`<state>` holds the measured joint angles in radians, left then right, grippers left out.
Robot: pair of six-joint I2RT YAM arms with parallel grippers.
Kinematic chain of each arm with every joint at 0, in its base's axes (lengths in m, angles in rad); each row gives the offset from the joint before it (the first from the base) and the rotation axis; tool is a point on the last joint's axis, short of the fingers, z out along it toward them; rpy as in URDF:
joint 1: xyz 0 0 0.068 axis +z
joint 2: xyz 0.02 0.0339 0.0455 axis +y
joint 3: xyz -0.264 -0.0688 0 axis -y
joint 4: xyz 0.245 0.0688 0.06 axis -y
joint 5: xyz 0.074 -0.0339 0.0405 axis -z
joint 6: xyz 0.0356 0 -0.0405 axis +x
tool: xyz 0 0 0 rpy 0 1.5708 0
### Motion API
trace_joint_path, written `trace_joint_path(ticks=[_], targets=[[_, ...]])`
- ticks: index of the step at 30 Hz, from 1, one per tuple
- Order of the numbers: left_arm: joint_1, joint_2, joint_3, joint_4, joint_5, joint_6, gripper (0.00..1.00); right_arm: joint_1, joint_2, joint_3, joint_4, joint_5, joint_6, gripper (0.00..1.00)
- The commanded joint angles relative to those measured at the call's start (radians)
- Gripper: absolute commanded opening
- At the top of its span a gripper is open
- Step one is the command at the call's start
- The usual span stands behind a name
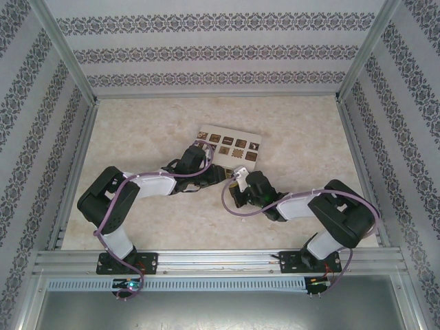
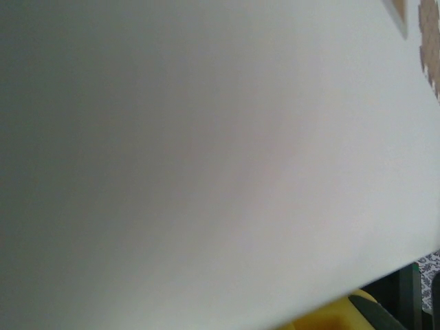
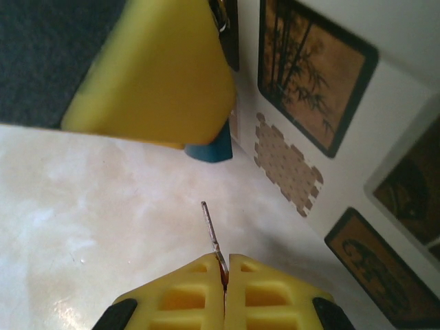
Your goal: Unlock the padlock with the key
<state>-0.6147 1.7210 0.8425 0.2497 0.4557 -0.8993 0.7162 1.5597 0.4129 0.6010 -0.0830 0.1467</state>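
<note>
The padlock (image 3: pixel 210 148) shows as a small blue body poking out below a yellow finger (image 3: pixel 155 69) of my left gripper (image 1: pixel 217 173), which is shut on it just above the table. A bit of its metal shackle (image 3: pixel 220 15) peeks out at the top. My right gripper (image 3: pixel 225 265) is shut on the key (image 3: pixel 210 227). The key's thin metal blade sticks out ahead of the jaws, its tip pointing towards the padlock but still a short gap away. In the top view the two grippers meet at mid-table, with the right gripper (image 1: pixel 238 180) beside the left.
A white box with brown picture tiles (image 1: pixel 229 146) stands on edge just behind the grippers and close on the right in the right wrist view (image 3: pixel 357 179). Its blurred white face (image 2: pixel 206 151) sits right against the left wrist camera. Patterned walls enclose the table (image 1: pixel 137 130).
</note>
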Motion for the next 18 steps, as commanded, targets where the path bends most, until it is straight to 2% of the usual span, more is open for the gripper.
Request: trace_joint_path(ticks=[1, 18], targets=[[-0.011, -0.038, 0.034, 0.043, 0.046, -0.028, 0.25, 0.005, 0.024, 0.021, 0.083, -0.003, 0.007, 0.00], [-0.010, -0.040, 0.023, 0.062, 0.044, -0.044, 0.25, -0.012, 0.018, -0.006, 0.131, -0.005, 0.039, 0.00]])
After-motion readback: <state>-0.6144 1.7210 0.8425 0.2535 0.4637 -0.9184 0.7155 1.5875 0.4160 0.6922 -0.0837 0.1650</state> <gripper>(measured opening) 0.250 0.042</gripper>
